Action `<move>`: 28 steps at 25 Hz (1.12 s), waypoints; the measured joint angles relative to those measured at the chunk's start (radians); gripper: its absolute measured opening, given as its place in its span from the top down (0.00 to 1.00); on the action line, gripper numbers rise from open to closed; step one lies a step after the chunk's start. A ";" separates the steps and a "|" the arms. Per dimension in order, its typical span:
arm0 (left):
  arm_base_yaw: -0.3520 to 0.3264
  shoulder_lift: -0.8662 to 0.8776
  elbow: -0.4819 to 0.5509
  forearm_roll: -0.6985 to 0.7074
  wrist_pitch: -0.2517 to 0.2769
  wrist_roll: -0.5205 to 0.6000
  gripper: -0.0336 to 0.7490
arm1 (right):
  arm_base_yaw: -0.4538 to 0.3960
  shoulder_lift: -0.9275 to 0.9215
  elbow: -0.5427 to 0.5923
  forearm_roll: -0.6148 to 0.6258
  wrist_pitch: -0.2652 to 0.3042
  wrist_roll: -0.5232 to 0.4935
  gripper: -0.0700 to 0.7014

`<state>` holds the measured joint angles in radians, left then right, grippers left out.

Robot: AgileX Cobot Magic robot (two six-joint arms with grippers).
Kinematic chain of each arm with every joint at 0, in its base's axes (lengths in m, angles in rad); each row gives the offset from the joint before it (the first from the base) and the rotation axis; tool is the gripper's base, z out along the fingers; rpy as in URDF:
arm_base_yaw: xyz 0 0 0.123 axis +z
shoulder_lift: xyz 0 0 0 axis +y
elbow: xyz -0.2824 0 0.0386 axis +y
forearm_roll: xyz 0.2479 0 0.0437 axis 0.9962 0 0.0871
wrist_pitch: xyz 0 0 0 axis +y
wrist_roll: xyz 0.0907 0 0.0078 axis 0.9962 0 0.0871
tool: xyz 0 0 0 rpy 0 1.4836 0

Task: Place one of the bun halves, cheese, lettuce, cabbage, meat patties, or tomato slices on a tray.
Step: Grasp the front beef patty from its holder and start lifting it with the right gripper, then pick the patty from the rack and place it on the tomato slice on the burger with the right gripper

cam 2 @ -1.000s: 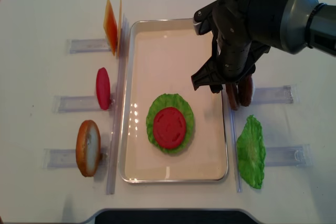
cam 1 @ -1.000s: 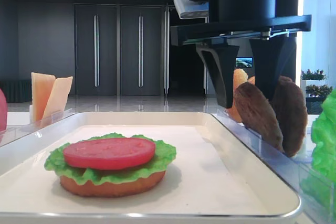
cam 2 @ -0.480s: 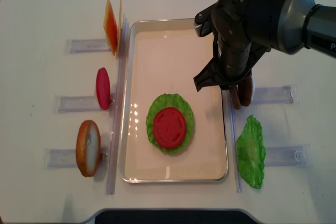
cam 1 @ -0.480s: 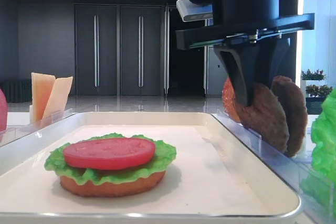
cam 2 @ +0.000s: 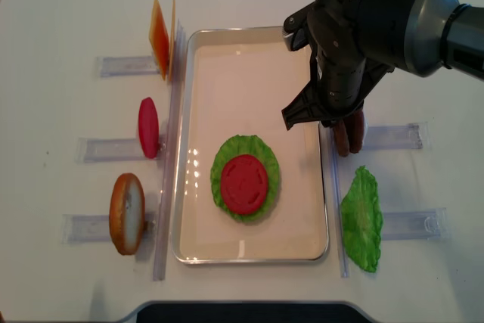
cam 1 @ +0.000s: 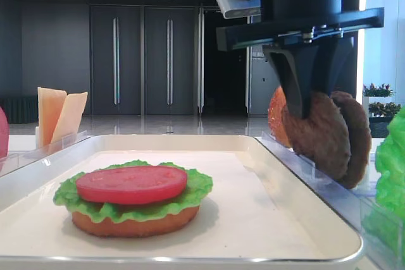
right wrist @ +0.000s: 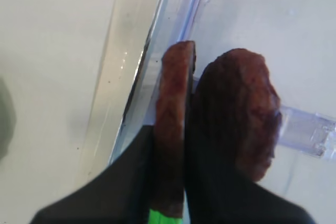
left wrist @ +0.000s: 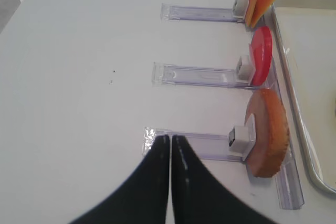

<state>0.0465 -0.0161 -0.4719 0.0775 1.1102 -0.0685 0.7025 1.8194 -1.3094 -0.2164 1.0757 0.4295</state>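
The right end effector (right wrist: 170, 203) is pinched tight on the nearer dark brown grainy round meat patty (right wrist: 172, 129). That patty stands on edge just outside the cream-white rectangular tray's (cam 2: 193, 149) right rim, touching the second patty (right wrist: 236, 124). The left end effector (left wrist: 170, 145) hangs fully closed and empty over the white worktop (left wrist: 79, 77).

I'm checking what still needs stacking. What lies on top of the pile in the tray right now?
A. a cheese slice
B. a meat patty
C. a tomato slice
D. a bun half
C: a red tomato slice lies on the lettuce in the tray.
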 joint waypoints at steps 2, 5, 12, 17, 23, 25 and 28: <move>0.000 0.000 0.000 0.000 0.000 0.000 0.96 | 0.000 -0.024 0.001 0.001 0.003 0.000 0.72; 0.000 0.000 0.000 0.000 0.000 0.000 0.96 | 0.000 -0.066 0.001 0.003 0.007 0.000 0.72; 0.000 0.000 0.000 0.000 0.000 0.000 0.96 | 0.000 -0.150 0.001 0.015 0.032 0.000 0.72; 0.000 0.000 0.000 0.000 0.000 0.000 0.96 | 0.000 -0.231 0.001 0.108 0.046 -0.016 0.72; 0.000 0.000 0.000 0.000 0.000 0.000 0.96 | 0.000 -0.296 0.001 0.373 0.000 -0.158 0.72; 0.000 0.000 0.000 0.000 0.000 0.000 0.96 | 0.000 -0.306 0.001 0.456 -0.021 -0.208 0.72; 0.000 0.000 0.000 0.000 0.000 0.000 0.96 | 0.000 -0.308 0.006 0.523 -0.050 -0.249 0.72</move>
<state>0.0465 -0.0161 -0.4719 0.0775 1.1102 -0.0685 0.7025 1.5114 -1.3031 0.3067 1.0252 0.1805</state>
